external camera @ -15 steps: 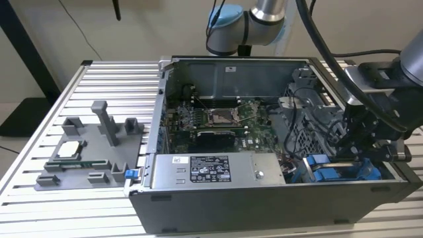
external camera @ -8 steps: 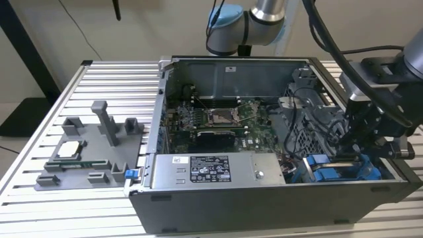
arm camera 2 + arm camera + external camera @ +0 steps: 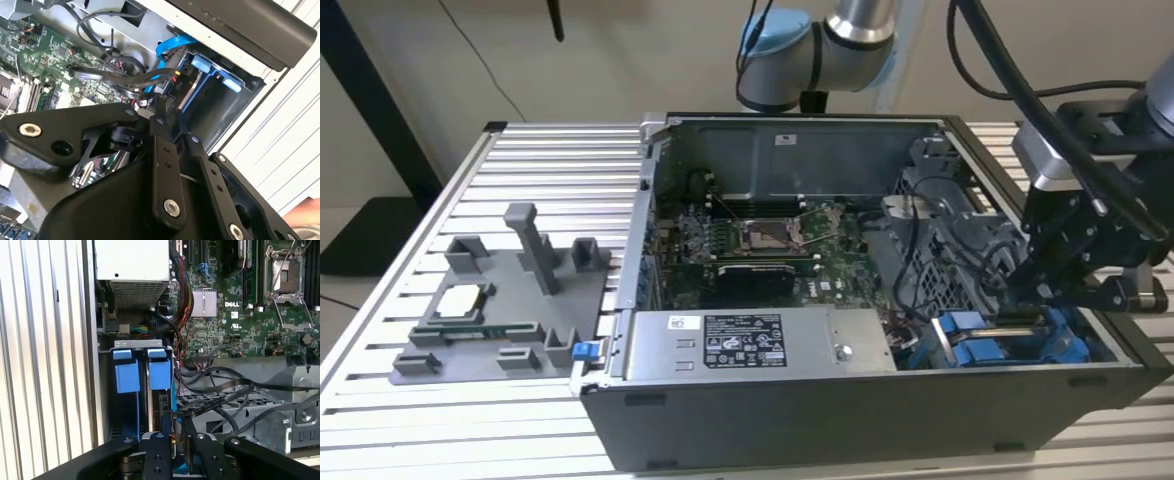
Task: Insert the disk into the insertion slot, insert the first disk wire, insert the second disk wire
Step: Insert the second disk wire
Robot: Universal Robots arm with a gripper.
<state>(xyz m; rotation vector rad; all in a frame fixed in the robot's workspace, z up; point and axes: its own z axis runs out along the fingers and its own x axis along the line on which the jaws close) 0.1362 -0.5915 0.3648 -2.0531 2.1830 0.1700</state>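
My jaws (image 3: 173, 416) hang low in the corner of the open computer case (image 3: 854, 410), right over the insertion slot (image 3: 137, 344), whose two blue clips (image 3: 127, 375) stand side by side at its mouth. The jaws are open, and they appear to be at the plug end of a black wire (image 3: 220, 396) that trails off across the perforated drive cage (image 3: 260, 415). The fingertips cover the plug itself, so I judge its place rather than see it plainly. The disk (image 3: 161, 402) looks to be standing edge-on inside the slot between the blue rails, just beyond my fingertips. In the exterior view the same blue frame shows under my jaws (image 3: 1041, 300), in the case corner nearest the exterior view's right. The wire should be light and limp, and it will sag and twist if held by the cord. The hard plastic plug is the place to grip, squarely across its flat sides and close to its front. Its contacts are small and would bend or jam if pushed in at a tilt. The disk is stiff, dense and shock-sensitive, so it is best handled by its blue carrier and never by the label face. A blue cable (image 3: 175, 42) loops nearby above the bay, and the case stands on the slatted worktop (image 3: 400, 420).
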